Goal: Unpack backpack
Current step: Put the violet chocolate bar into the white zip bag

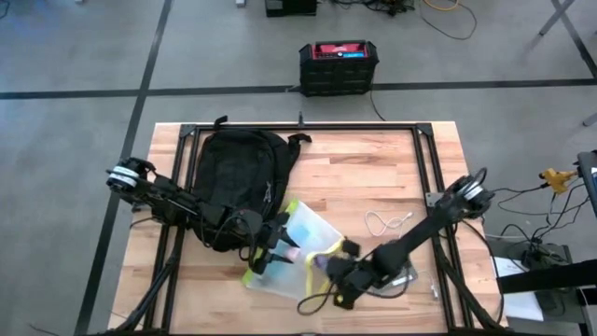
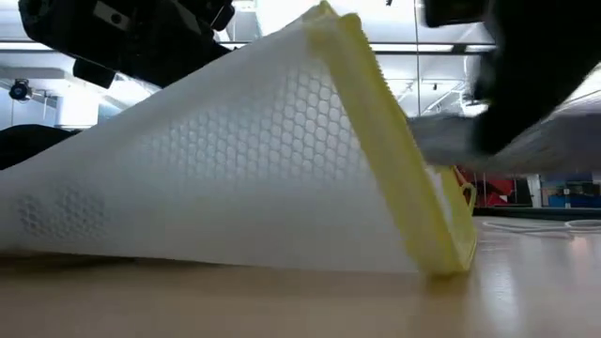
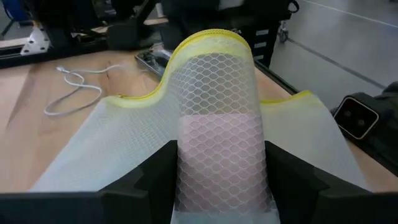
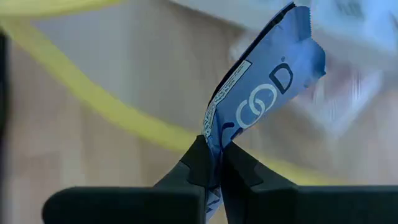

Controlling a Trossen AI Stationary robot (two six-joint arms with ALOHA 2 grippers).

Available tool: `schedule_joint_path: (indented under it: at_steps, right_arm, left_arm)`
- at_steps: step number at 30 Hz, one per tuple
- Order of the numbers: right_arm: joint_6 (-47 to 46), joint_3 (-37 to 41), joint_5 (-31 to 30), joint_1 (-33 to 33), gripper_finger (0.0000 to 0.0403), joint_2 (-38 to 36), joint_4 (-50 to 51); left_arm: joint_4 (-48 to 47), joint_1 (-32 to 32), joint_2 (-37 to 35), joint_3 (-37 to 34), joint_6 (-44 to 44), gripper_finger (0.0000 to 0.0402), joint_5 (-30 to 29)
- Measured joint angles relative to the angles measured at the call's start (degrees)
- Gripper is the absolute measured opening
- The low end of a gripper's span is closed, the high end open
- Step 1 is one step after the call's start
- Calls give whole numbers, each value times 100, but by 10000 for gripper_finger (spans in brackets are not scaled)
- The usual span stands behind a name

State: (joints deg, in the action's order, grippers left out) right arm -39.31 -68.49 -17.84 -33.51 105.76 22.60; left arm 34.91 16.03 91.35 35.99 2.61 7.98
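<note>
The mesh pouch [image 1: 289,245] is out of the backpack [image 1: 238,177]. My left gripper [image 3: 221,186] pinches it, my right gripper [image 4: 212,168] clamps a blue wrapper [image 4: 261,93] — emptying remains.

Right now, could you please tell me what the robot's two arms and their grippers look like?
Both arms are dark, slender and jointed, seen from above. The left arm has a pale, silvery joint at its outer end, as does the right arm. The left gripper has broad, matte black fingers with angular, stepped inner edges. The right gripper has matte black fingers tapering to wedge-shaped tips.
</note>
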Motion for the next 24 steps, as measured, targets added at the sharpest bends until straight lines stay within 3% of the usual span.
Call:
schedule_joint_path:
  at_steps: [7,11,15,19,24]
  right_arm:
    - [2528,-916,-1034,799,10,649,199]
    - [4163,-1230,-1118,1048,24,664,189]
    - [5277,-1294,-1714,1224,38,664,166]
    - [5842,-1197,-1742,1388,55,673,109]
    - [5715,-1093,-1526,1477,95,674,110]
  left_arm:
    - [-147,4,0,0,-233,181,258]
    - [-295,7,-13,0,-397,183,108]
    - [-305,-7,-13,-13,-530,180,-114]
    - [-321,-8,-13,-13,-595,186,-403]
    - [-311,-22,-11,-15,-693,190,-489]
